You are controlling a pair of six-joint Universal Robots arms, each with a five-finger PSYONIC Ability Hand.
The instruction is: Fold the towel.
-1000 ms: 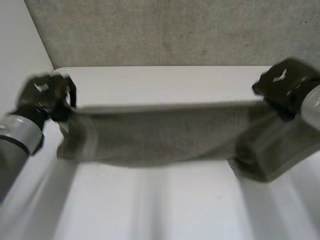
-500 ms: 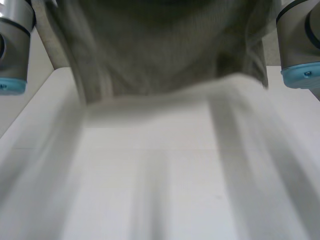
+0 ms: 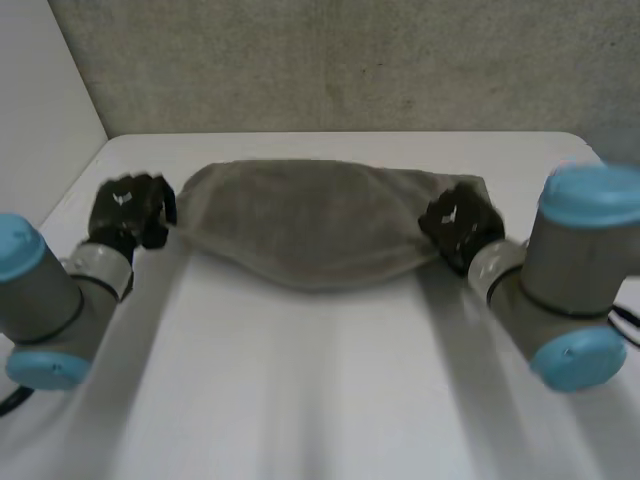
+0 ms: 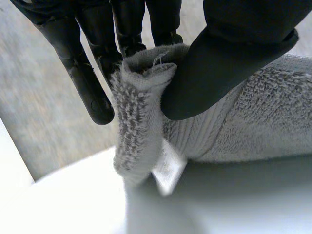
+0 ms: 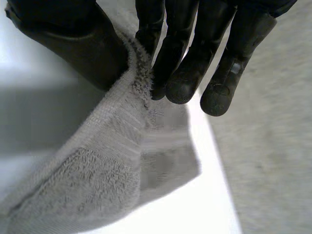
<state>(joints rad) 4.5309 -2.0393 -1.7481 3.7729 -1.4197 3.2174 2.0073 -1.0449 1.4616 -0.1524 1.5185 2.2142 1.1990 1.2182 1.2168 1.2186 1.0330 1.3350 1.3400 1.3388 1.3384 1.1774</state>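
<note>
Two corners of the grey towel (image 3: 310, 225) were pinched between thumb and fingers: my left hand (image 3: 130, 212) held one at centre left of the frame, my right hand (image 3: 460, 228) the other at centre right. The towel sagged between them over the white table (image 3: 320, 380).

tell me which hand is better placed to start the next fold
Probably the left hand: it pinches a bunched corner of the towel deep between thumb and fingers. The right hand pinches only an edge at its fingertips.
</note>
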